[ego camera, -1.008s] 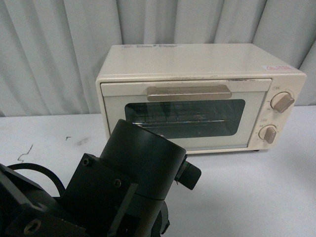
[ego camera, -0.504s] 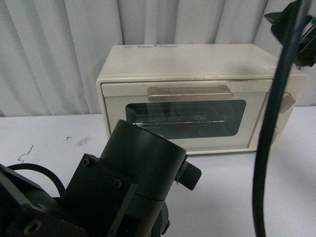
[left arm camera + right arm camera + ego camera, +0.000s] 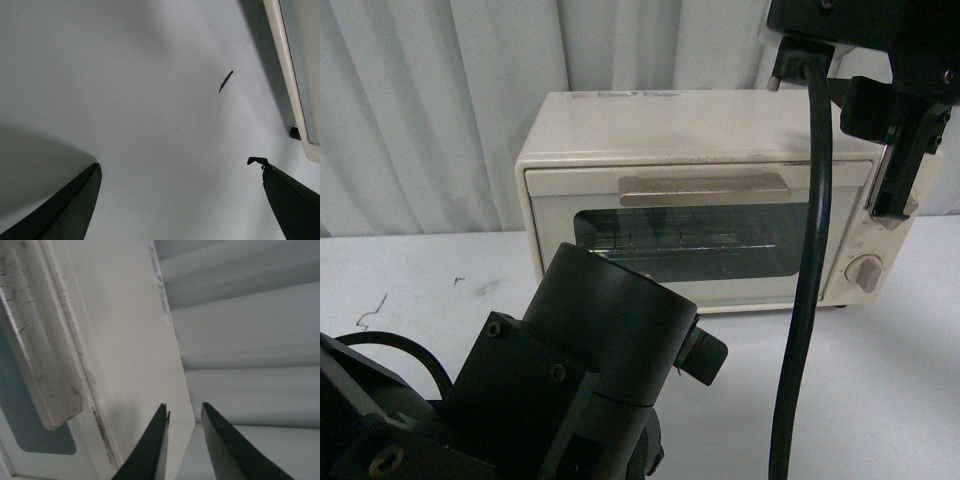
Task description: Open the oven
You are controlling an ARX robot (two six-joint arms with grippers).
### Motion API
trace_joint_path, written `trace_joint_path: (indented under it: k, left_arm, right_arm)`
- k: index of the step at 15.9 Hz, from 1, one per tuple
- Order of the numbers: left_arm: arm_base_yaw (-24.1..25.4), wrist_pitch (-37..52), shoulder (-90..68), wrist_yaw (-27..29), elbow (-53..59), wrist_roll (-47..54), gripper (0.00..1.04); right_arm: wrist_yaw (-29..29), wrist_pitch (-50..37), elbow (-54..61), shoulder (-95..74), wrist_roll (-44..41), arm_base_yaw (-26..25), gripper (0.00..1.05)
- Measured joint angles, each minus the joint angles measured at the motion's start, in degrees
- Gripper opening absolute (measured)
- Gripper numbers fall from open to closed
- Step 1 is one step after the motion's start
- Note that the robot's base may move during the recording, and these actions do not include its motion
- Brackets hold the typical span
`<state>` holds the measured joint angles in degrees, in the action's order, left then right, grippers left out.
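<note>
The cream-white oven (image 3: 670, 125) stands at the back of the table with its glass door closed and its beige bar handle (image 3: 705, 188) level. My right gripper (image 3: 888, 208) hangs partly open in front of the oven's upper right corner and covers the upper knob. The lower knob (image 3: 865, 273) shows. In the right wrist view the partly open gripper (image 3: 184, 407) is above the oven's top (image 3: 120, 340), with the handle (image 3: 40, 365) off to one side. My left gripper (image 3: 177, 167) is open over bare table beside the oven's lower edge (image 3: 295, 75).
The left arm's black body (image 3: 570, 380) fills the near left foreground. A black cable (image 3: 805, 300) hangs from the right arm across the oven's right side. A grey curtain (image 3: 440, 100) closes off the back. A small dark mark (image 3: 226, 81) lies on the white table (image 3: 880, 400).
The right arm has come in from the upper right and moved left and down, in front of the oven's upper knob. Its cable now hangs across the oven front. The left arm is still.
</note>
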<state>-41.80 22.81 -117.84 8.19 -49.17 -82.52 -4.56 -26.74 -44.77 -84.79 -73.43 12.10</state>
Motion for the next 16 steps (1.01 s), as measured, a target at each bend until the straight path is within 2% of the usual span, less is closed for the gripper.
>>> trace_joint_path:
  k: [2, 3, 11, 16]
  left_arm:
    - [0.0, 0.0, 0.0, 0.0, 0.0, 0.0, 0.98]
    - [0.0, 0.0, 0.0, 0.0, 0.0, 0.0, 0.98]
    - [0.0, 0.0, 0.0, 0.0, 0.0, 0.0, 0.98]
    - [0.0, 0.0, 0.0, 0.0, 0.0, 0.0, 0.98]
  right_arm:
    - [-2.1, 3.0, 0.0, 0.0, -2.4, 0.3, 0.06]
    - [-2.6, 3.7, 0.0, 0.0, -3.1, 0.3, 0.01]
    - [-5.8, 6.9, 0.5, -3.5, -6.7, 0.0, 0.02]
    - [-7.3, 7.8, -4.2, -9.4, -5.1, -1.6, 0.02]
